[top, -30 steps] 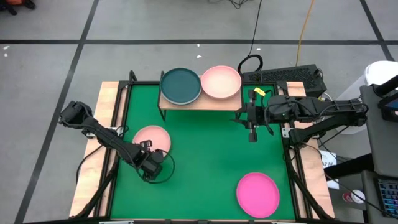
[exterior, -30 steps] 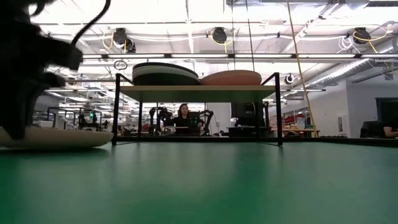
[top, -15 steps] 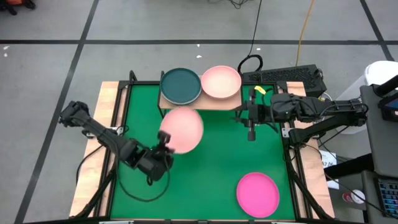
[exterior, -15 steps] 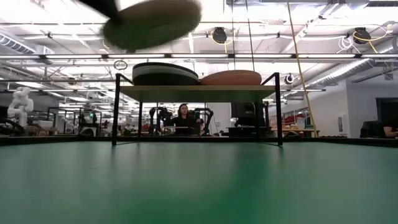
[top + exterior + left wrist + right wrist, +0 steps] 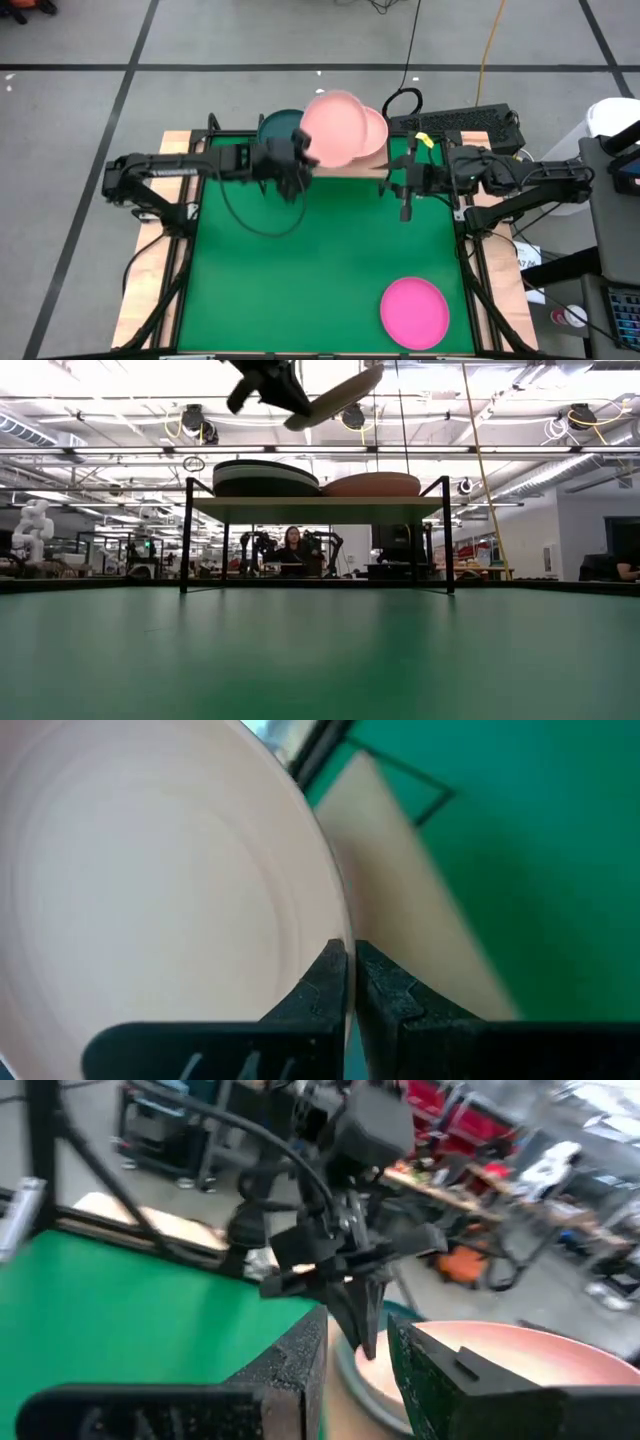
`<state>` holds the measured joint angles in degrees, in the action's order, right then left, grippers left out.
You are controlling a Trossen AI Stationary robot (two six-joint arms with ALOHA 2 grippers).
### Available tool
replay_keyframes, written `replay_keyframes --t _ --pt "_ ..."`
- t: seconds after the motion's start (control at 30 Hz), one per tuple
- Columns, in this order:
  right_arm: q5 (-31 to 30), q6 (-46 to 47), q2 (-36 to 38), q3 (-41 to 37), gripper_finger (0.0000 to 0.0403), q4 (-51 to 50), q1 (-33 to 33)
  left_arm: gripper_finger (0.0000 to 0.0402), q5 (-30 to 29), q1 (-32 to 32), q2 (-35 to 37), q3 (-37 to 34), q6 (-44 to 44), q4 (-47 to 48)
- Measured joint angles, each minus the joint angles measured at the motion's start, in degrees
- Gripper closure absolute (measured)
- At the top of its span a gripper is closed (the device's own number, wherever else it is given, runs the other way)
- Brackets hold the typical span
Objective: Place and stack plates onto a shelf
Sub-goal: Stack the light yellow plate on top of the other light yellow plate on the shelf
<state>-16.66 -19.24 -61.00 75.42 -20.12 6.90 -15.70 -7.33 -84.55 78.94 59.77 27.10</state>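
Task partly complete. A dark teal plate (image 5: pixel 276 128) and a pink plate (image 5: pixel 374 130) are seen resting side by side on the shelf (image 5: pixel 345 165). A further pink plate (image 5: pixel 333 128), round, shallow and tilted, is held by its rim between the closed fingers of the left gripper (image 5: pixel 300 152) above the shelf. A magenta plate (image 5: pixel 414 312) lies unplaced on the green tabletop (image 5: pixel 320 260). The right gripper (image 5: pixel 403 213) hovers near the shelf's right end, fingers narrowly parted, holding nothing.
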Motion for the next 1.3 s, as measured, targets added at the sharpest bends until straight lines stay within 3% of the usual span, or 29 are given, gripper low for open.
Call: replay_keyframes --t 0.23,0.37,0.6,0.8,1.1,1.3 --pt "-4.3 -5.0 3.9 0.0 0.031 4.9 0.3 0.0392 11.3 -9.8 -2.2 0.1 6.0 -5.7" --pt "-4.3 -6.5 6.1 0.0 0.031 7.0 0.3 0.0392 11.4 -11.4 -7.3 3.7 9.2 -3.2" --pt "-4.3 -6.8 8.2 0.1 0.031 7.9 0.3 0.0392 11.6 -11.8 -18.2 19.6 10.4 9.6" --pt "-4.3 -6.7 7.9 0.1 0.031 7.7 0.3 0.0392 11.6 -12.2 -24.8 28.0 10.6 14.4" --pt "-4.2 -5.4 7.7 0.0 0.031 4.3 0.3 0.0345 11.4 -12.1 -26.9 29.4 9.9 15.9" --pt "-4.2 -5.3 7.6 0.0 0.031 3.5 0.3 0.0337 9.1 -11.7 -26.9 29.4 8.7 15.6"
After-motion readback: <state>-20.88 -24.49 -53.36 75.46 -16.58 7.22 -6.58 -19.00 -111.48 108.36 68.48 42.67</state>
